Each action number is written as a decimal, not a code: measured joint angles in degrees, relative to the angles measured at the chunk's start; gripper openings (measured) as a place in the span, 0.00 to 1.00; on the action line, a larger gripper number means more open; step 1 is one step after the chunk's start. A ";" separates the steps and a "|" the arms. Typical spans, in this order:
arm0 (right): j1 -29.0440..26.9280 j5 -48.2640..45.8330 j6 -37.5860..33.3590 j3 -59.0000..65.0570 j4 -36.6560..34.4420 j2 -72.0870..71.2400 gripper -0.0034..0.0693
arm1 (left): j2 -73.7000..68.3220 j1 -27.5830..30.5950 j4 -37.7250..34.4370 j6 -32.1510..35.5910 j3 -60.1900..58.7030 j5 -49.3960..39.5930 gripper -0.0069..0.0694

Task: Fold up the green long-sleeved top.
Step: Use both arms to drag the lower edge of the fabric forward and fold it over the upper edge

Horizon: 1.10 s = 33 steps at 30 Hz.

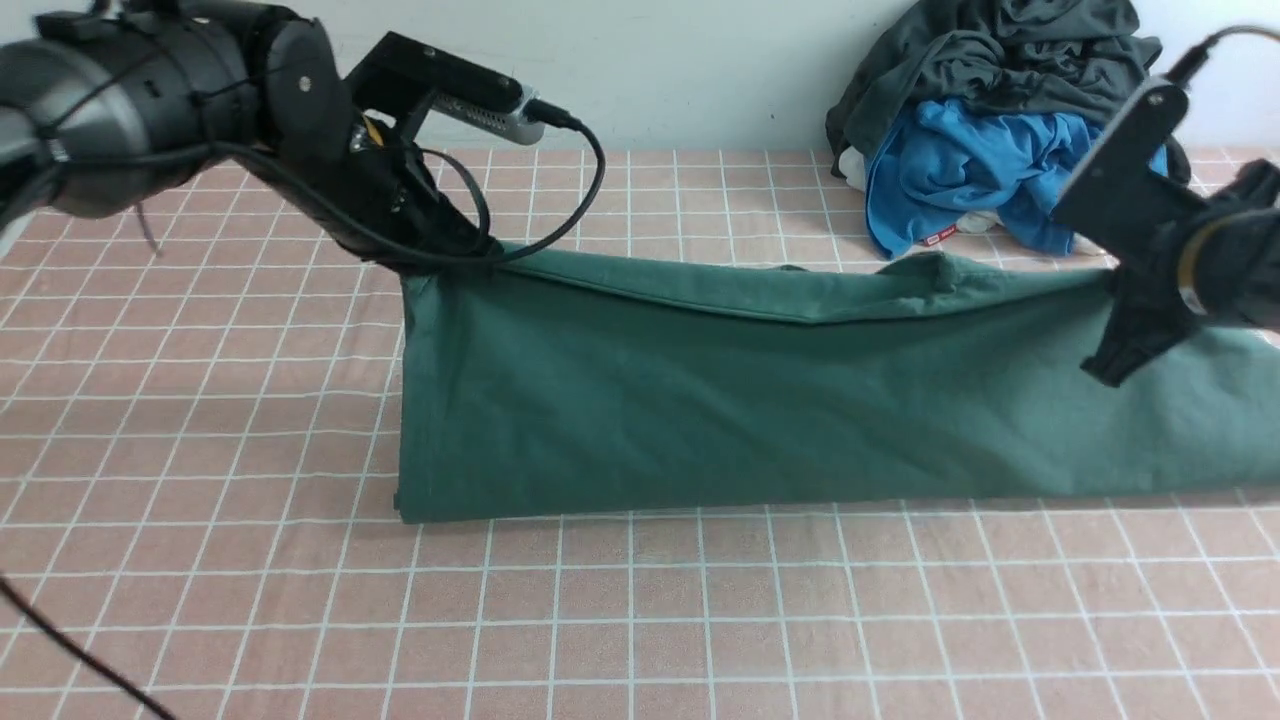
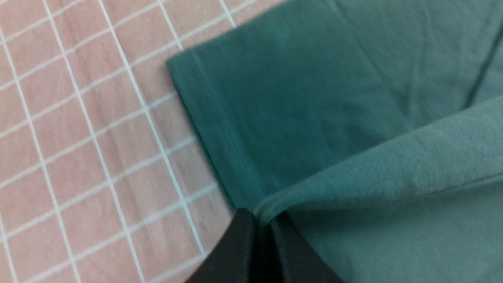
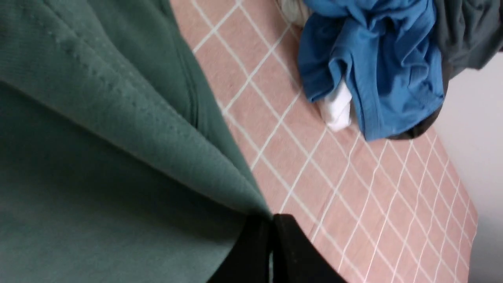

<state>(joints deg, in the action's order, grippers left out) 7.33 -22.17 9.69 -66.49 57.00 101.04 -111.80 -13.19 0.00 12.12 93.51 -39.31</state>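
A table (image 1: pixel 640 620) covered in pink cloth ruled with white squares is seen, and a green top (image 1: pixel 700 420) is stretched across it, the near fold resting on the cloth and the far edge raised. Behind the green top's right end, a blue garment (image 1: pixel 960 160) and a grey garment (image 1: pixel 1000 50) are heaped together, with a white piece (image 3: pixel 338 108) tucked under the blue one.

Free room lies over the near strip of the pink grid-patterned bench (image 1: pixel 640 620) and over its left part. The large dark green cotton top (image 1: pixel 700 420) spans the middle, its far edge lifted. At far right, a bright blue garment (image 1: pixel 950 170) and a dark grey-black garment (image 1: pixel 1000 60) fill the corner by the pale wall (image 1: pixel 680 70).
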 joint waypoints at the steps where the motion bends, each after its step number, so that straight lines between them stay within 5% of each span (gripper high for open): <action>1: -0.06 0.09 0.05 -3.31 0.51 3.39 0.04 | -2.82 0.36 0.00 -0.21 3.47 0.08 0.10; 12: -0.06 -2.72 0.22 -16.32 0.29 19.22 0.07 | -20.15 1.30 0.76 -3.84 20.48 -0.36 0.16; 22: 1.07 -11.68 2.75 -19.20 -7.14 15.74 0.34 | -20.51 1.30 8.74 -11.75 24.71 -3.15 0.55; 26: 2.99 -17.12 -3.47 -21.67 -23.24 12.53 0.29 | -18.64 1.17 7.66 -13.73 26.12 -6.58 0.58; 29: 3.95 -18.00 -19.28 -22.03 -46.69 12.48 0.12 | -18.16 0.09 3.52 -11.62 26.38 -7.74 0.52; 33: 4.19 -17.26 -40.83 -22.03 -72.17 17.37 0.04 | -19.24 -2.29 -2.42 -6.15 26.45 -8.77 0.36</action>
<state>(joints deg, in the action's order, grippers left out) 11.53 -39.42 -31.13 -88.52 -15.18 118.42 -131.04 -15.48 -2.42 5.98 119.96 -48.08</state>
